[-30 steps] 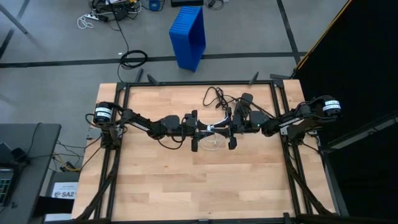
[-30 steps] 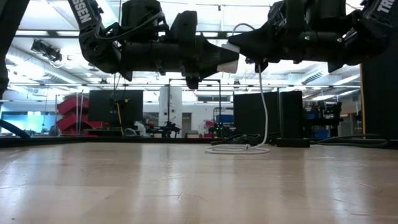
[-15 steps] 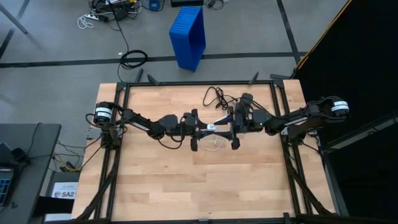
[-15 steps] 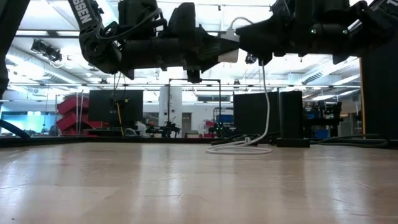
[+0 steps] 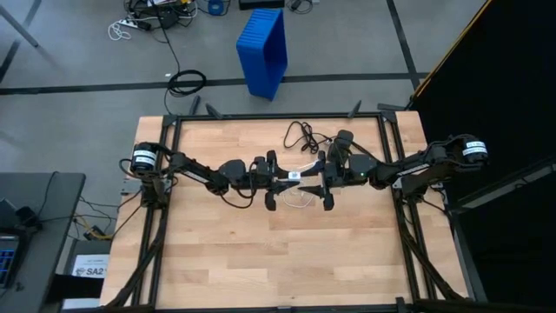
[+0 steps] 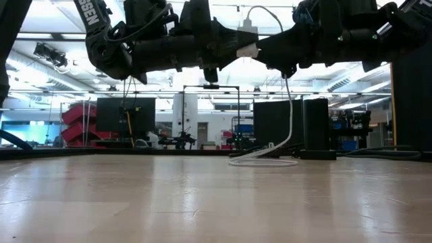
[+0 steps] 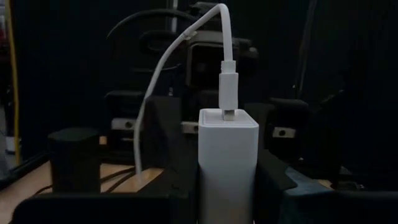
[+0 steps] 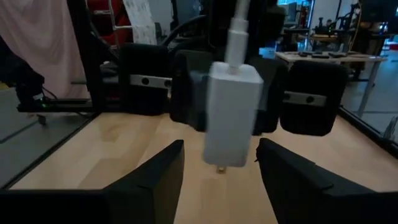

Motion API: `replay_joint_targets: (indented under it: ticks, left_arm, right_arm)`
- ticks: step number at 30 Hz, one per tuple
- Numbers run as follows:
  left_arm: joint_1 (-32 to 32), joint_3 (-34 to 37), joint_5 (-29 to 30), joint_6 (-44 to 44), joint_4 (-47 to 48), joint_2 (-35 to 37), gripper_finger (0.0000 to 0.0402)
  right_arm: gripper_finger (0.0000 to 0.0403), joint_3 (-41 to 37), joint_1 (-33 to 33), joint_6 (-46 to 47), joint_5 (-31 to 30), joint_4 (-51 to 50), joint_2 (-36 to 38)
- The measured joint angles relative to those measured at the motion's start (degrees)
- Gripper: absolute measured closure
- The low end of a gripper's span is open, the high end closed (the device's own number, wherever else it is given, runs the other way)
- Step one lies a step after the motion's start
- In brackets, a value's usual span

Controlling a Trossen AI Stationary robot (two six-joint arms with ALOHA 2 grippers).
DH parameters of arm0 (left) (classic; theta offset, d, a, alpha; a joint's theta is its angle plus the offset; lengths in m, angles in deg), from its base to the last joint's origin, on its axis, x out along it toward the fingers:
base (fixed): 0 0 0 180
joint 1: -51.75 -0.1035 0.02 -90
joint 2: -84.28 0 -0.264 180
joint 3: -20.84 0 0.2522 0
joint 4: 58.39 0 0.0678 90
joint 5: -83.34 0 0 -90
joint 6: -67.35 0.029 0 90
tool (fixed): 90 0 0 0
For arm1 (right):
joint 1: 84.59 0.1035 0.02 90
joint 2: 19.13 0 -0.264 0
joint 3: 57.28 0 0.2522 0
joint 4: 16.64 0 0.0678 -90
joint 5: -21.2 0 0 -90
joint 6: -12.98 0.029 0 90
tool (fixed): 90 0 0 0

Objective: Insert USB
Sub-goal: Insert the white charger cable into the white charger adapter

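Note:
The USB is a thin white cable. Its white plug (image 7: 229, 87) stands in the top face of an upright white charger block (image 7: 228, 162), also seen in the right wrist view as block (image 8: 231, 115) and plug (image 8: 238, 34). From the plug the cable arcs over and hangs down to its loop (image 5: 300, 196), which lies on the table (image 6: 263, 160). My left gripper (image 5: 283, 179) is shut on the block above mid-table. My right gripper (image 8: 217, 180) faces it, open, its fingers either side of the block with a gap showing on both sides. My left gripper pinches the white charger block between its two fingers (image 7: 180, 186), on the block's two side faces (image 7: 208, 180). The fingers come level from the table's left. The block is upright and lifted clear of the table, plug end up (image 6: 246, 28).
A black adapter box (image 5: 344, 139) with a thin black cord (image 5: 300, 135) lies near the table's far edge. A dark frame rail (image 5: 278, 116) runs round the wooden table. A blue crate (image 5: 263, 52) stands on the floor beyond.
My left gripper has risen a little above mid-table. The white plug, which was at my right gripper's fingers with the cable hanging below, now stands in the top of the block in my left gripper. The cable now arches above the plug, and its loop has stayed on the table.

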Motion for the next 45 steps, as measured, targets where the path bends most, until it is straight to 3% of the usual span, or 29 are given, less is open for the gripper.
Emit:
replay_joint_targets:
  ticks: [16,26,33,45]
  left_arm:
    - [0.3,-1.8,-0.2,1.2,1.9,-0.2,0.0331]
    - [0.5,-7.7,-1.2,1.2,0.8,-7.0,0.0331]
    - [0.5,-7.9,-1.3,1.3,1.7,-7.1,0.0331]
    - [0.1,-8.1,-5.3,1.2,5.6,-7.0,0.0331]
  right_arm:
    - [0.0263,0.0,0.0,0.1,-0.6,0.9,0.0]
    - [0.0293,-0.2,0.1,-1.0,-0.6,-2.0,0.0]
    - [0.0323,-0.2,0.1,-2.3,-1.2,-2.8,0.0]
    - [0.0263,-0.2,0.1,-2.5,-0.4,-3.0,-0.2]
